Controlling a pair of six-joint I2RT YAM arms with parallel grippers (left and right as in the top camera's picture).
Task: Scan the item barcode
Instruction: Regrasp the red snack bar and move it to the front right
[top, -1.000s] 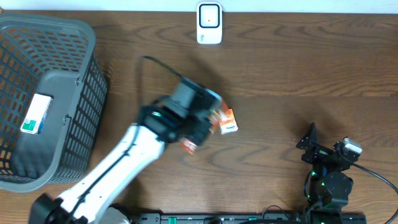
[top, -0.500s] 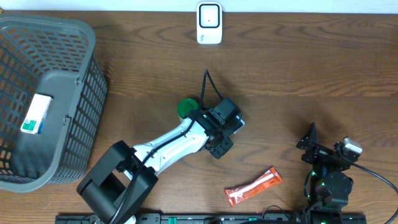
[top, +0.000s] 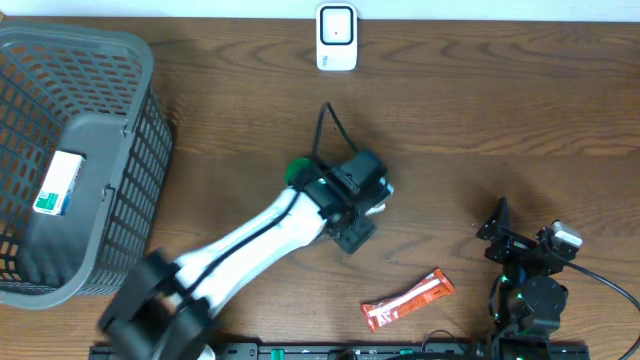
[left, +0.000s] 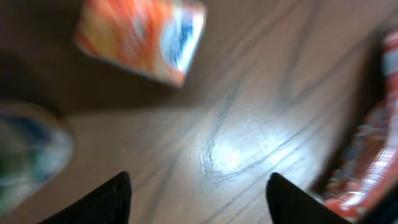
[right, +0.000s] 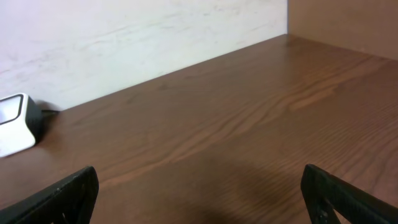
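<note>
The orange packet (top: 408, 300) is no longer in the left pincer (left: 199, 184), whose fingers now stand apart with nothing between them. It lies flat on the tabletop (top: 480, 110) near the front edge, well apart from the scanner (top: 337, 37). The right pincer (right: 199, 186) is spread wide and empty, so the packet probably needs picking up again before a scan.

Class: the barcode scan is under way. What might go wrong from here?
The left gripper is open and empty, and the orange packet lies near the front edge of the table, far from the scanner: a clumsy grasp may push it off. The left wrist view is blurred, so aiming may be misjudged.
</note>
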